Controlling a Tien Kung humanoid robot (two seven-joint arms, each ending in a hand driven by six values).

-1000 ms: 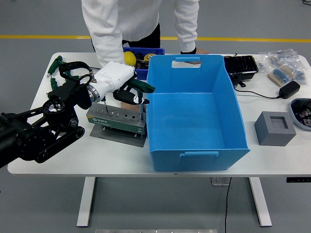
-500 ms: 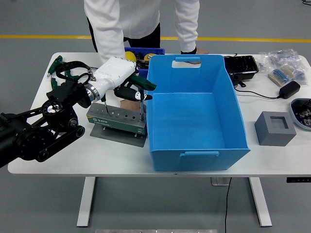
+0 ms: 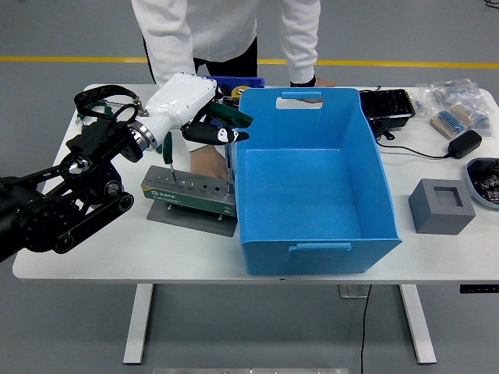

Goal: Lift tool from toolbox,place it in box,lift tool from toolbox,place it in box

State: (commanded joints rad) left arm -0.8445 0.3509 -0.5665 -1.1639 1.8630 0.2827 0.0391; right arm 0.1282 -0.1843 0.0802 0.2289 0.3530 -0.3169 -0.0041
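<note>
Gripping a green-handled tool, the left hand has its fingers curled round the handle and holds the tool above the toolbox, its shaft hanging down near the right end of the rack, beside the blue box; whether the tip is clear of its socket I cannot tell. This looks like the lifting step, with the placing yet to come: the next move calls for raising the tool high enough to pass the box's left wall, then carrying it rightwards over the empty inside. That near wall is the main obstacle. A person stands at the far side of the bench, one hand resting behind the box. A grey block and a black adapter lie well apart to the right. The right hand is out of view
</note>
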